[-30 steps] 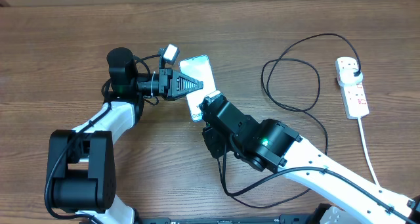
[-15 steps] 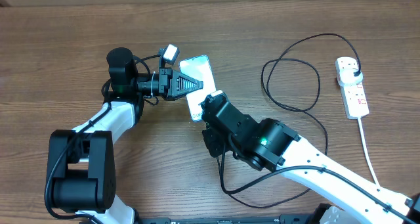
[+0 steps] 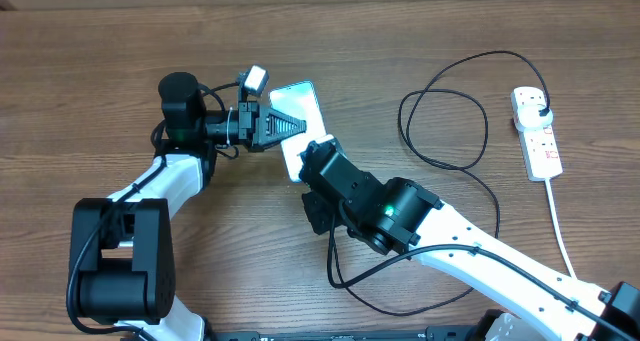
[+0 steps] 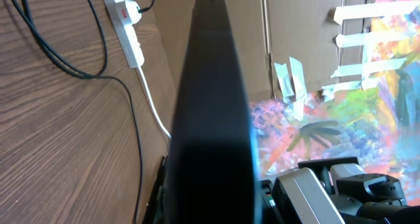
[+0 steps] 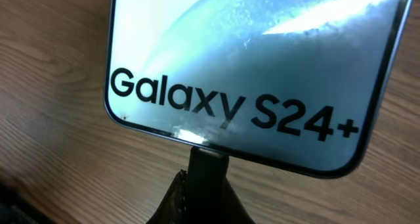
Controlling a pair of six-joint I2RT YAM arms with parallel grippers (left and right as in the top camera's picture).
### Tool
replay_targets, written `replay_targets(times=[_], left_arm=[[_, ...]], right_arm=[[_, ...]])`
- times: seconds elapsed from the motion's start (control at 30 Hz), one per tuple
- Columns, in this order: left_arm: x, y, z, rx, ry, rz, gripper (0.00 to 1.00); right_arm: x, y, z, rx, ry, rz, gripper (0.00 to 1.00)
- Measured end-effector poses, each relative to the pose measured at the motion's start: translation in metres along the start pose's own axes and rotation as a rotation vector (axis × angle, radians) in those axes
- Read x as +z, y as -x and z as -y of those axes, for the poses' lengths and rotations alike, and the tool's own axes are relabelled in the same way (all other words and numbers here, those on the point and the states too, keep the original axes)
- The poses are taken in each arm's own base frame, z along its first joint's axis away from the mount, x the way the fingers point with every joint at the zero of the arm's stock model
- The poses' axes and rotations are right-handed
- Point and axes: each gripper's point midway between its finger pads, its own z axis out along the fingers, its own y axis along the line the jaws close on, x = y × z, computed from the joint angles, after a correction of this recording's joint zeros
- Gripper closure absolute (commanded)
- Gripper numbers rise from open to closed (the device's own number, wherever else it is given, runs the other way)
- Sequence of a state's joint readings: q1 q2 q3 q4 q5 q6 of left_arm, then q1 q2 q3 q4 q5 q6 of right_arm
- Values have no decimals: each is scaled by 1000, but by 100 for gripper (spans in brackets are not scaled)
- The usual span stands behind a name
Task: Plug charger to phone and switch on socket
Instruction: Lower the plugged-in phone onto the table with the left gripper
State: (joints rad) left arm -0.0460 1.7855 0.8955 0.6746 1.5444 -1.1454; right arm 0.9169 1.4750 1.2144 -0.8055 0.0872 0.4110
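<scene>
The phone (image 3: pixel 303 101) is held tilted above the wooden table, light-blue screen up. My left gripper (image 3: pixel 288 127) is shut on it from the left; in the left wrist view its dark edge (image 4: pixel 210 112) fills the middle. My right gripper (image 5: pixel 209 196) is shut on the charger's black connector tip (image 5: pixel 209 162), which touches the middle of the phone's (image 5: pixel 262 66) bottom edge, below the "Galaxy S24+" text. In the overhead view that gripper (image 3: pixel 303 167) sits at the phone's near end. The charger cable (image 3: pixel 401 121) loops right to a white plug (image 3: pixel 541 109) in the white socket (image 3: pixel 538 139).
The socket's white cord (image 3: pixel 562 231) runs down the right side toward the front edge. The black cable also trails under my right arm (image 3: pixel 400 216). From the left wrist, the socket (image 4: pixel 128 27) lies on the table and the cardboard beyond it.
My right gripper has closed on the connector tip and shifted slightly left and toward the phone. The phone and left gripper have nudged a little left and up.
</scene>
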Motion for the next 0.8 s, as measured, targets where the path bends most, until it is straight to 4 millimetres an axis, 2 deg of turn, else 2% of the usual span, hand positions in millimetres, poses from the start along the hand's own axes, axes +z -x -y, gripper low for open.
replay_targets(times=[0.23,0.27,0.43,0.53,0.6,0.67,0.8], left_arm=[[-1,6,2,17,6,18,96],[-1,7,2,19,8,21,96],[8,4,3,18,7,4,96],[16,1,3,17,6,-8,96],[19,1,3,15,7,-10,96],[24,-1,3,11,7,-18,96],[46,-6,2,10,15,-30,96]], right_arm=[[2,8,1,-26,-6,33,96],[2,9,2,-26,-6,35,94],[0,17,7,-19,-13,53,72],[-8,12,5,-25,-10,12,45],[-22,13,0,-27,11,-9,33],[-45,20,-4,-25,30,-4,30],[-102,27,-6,-19,64,43,16]])
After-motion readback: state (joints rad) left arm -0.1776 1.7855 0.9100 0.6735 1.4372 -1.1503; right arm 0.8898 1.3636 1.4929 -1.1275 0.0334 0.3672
